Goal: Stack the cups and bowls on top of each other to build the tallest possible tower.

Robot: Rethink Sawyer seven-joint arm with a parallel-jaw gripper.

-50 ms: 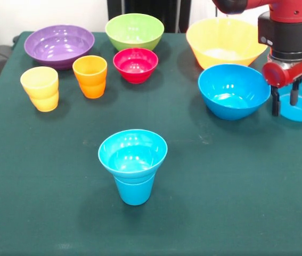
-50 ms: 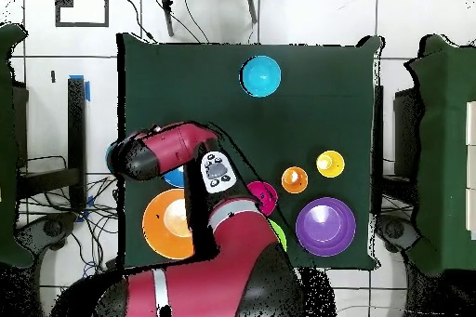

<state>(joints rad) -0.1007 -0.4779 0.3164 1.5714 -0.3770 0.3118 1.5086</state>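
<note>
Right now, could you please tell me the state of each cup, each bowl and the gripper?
Small blue plastic bowl on blue plastic cup: stacked, upright.
Yellow plastic cup: upright, alone.
Orange plastic cup: upright, alone.
Purple bowl, green bowl, red bowl, yellow-orange bowl, large blue bowl: upright, empty.
Small blue bowl at the table's edge: upright, gripper fingers at its rim.
Gripper: open.

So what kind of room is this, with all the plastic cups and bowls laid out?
Probably a robotics lab or test room. A red and black robot arm works over a table covered in dark green cloth, loose cables run across the white tiled floor, and similar green tables stand alongside.
</note>
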